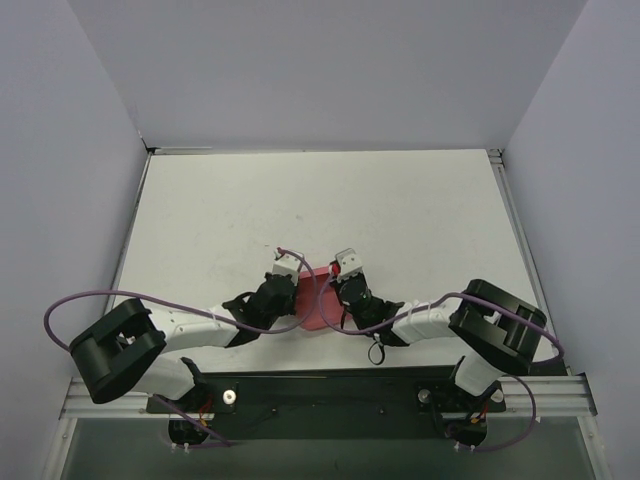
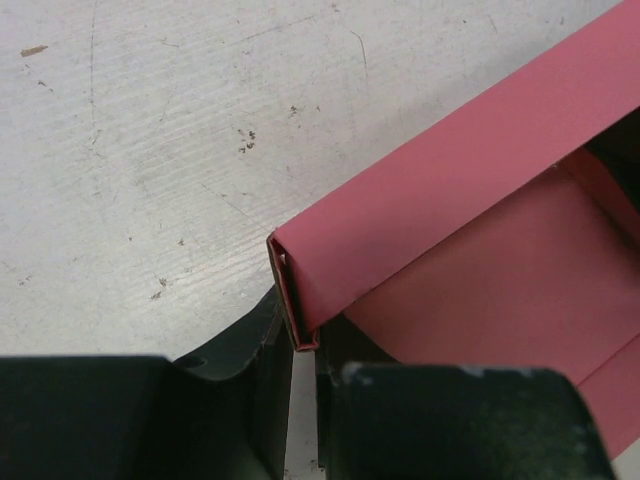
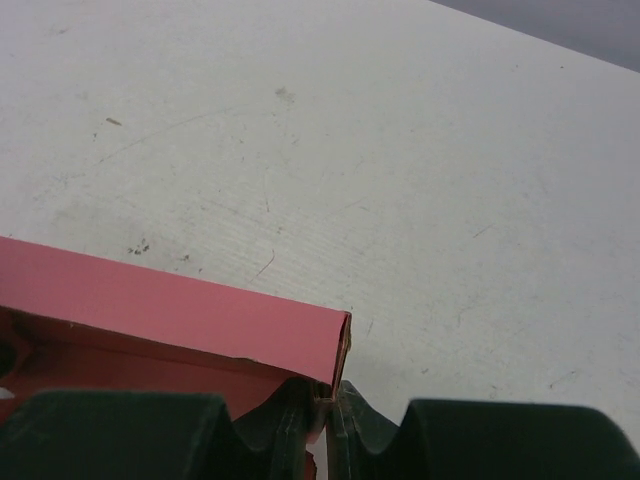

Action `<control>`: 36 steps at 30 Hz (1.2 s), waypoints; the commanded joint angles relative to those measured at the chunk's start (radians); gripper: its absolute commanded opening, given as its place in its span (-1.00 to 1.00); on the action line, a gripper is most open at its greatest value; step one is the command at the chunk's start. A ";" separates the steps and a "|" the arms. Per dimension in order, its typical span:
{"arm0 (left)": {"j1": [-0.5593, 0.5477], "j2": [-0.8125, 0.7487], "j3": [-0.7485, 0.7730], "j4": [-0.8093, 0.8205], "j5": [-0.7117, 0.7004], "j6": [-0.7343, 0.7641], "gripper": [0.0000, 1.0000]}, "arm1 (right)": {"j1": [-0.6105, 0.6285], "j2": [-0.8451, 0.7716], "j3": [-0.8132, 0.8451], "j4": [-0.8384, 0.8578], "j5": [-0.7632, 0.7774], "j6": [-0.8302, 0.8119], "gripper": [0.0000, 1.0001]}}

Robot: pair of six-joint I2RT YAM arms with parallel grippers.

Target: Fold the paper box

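The paper box (image 1: pixel 317 301) is a pink-red card piece lying on the white table between the two arms. In the left wrist view one folded-over wall of the paper box (image 2: pixel 470 190) runs up to the right, with the box floor below it. My left gripper (image 2: pixel 304 352) is shut on the near end of that wall. The right wrist view shows the same kind of doubled wall of the paper box (image 3: pixel 180 305) stretching left. My right gripper (image 3: pixel 334 400) is shut on its corner end. From above, the left gripper (image 1: pixel 296 283) and right gripper (image 1: pixel 339 286) flank the box.
The white table (image 1: pixel 300 200) is scuffed and bounded by grey walls (image 1: pixel 70 170) on the left, right and back. Purple cables (image 1: pixel 120 296) loop from both arms. A metal rail (image 1: pixel 330 400) with the arm bases runs along the near edge.
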 commanded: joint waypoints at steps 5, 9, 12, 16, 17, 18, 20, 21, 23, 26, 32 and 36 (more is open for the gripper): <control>-0.054 -0.048 0.031 0.075 -0.001 -0.066 -0.69 | 0.012 0.083 0.113 -0.148 0.206 0.057 -1.00; -0.060 -0.048 0.036 0.075 -0.013 -0.069 -0.69 | 0.017 0.108 0.147 -0.210 0.284 0.087 -1.00; -0.061 -0.048 0.045 0.075 -0.010 -0.069 -0.69 | 0.019 0.122 0.145 -0.221 0.298 0.124 -1.00; -0.060 -0.033 0.057 0.056 -0.007 -0.070 -0.69 | 0.022 0.113 0.122 -0.178 0.248 0.098 -1.00; -0.058 -0.026 0.070 0.046 -0.010 -0.075 -0.69 | 0.023 0.096 0.122 -0.169 0.237 0.088 -1.00; -0.054 -0.020 0.077 0.017 -0.013 -0.084 -0.69 | 0.026 0.083 0.121 -0.176 0.223 0.083 -1.00; -0.042 -0.002 0.088 -0.007 -0.017 -0.092 -0.69 | 0.032 0.042 0.121 -0.210 0.175 0.077 -0.97; -0.026 0.003 0.096 -0.024 -0.014 -0.101 -0.69 | 0.049 0.027 0.113 -0.218 0.171 0.075 -0.85; -0.012 0.010 0.097 -0.030 -0.008 -0.106 -0.69 | 0.072 -0.022 0.093 -0.234 0.168 0.066 -0.50; 0.015 0.020 0.102 -0.038 0.001 -0.101 -0.66 | 0.126 -0.091 0.078 -0.299 0.175 0.064 -0.13; 0.054 0.038 0.128 -0.052 0.013 -0.063 -0.56 | 0.203 -0.215 0.058 -0.470 0.151 0.169 0.17; 0.067 0.049 0.129 -0.052 0.026 -0.043 -0.41 | 0.204 -0.308 0.020 -0.515 0.108 0.238 0.27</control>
